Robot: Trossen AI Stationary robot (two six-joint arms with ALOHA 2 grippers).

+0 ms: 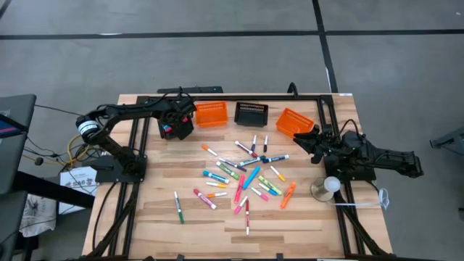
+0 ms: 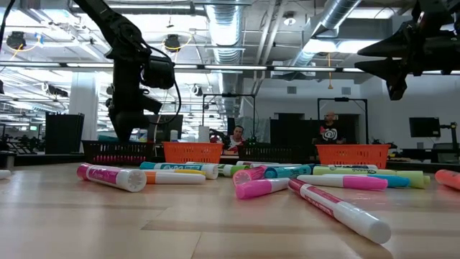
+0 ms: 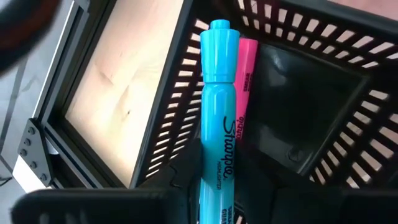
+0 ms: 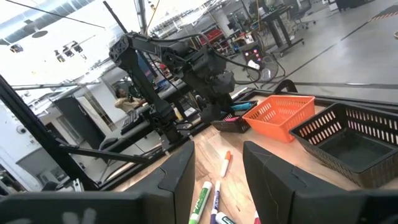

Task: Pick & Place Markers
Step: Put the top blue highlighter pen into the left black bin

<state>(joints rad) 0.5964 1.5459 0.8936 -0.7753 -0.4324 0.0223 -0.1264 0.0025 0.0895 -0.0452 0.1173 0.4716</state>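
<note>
Over the black basket at the table's far left, the left gripper clasped a blue marker above a pink one already inside — the drop remained, calling for a release. The right gripper hovered empty, fingers parted, near the scattered markers.

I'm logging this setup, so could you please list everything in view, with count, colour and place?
markers: roughly two dozen, mixed colours, scattered mid-table
blue marker: one, in the left gripper, over the black basket
pink marker: one, inside that basket
black baskets: two, far edge, one under the left gripper
orange baskets: two, far edge
table: one, pale wood
people: two, background
left gripper: shut on the blue marker, far left
right gripper: open, empty, raised at the right edge
</note>
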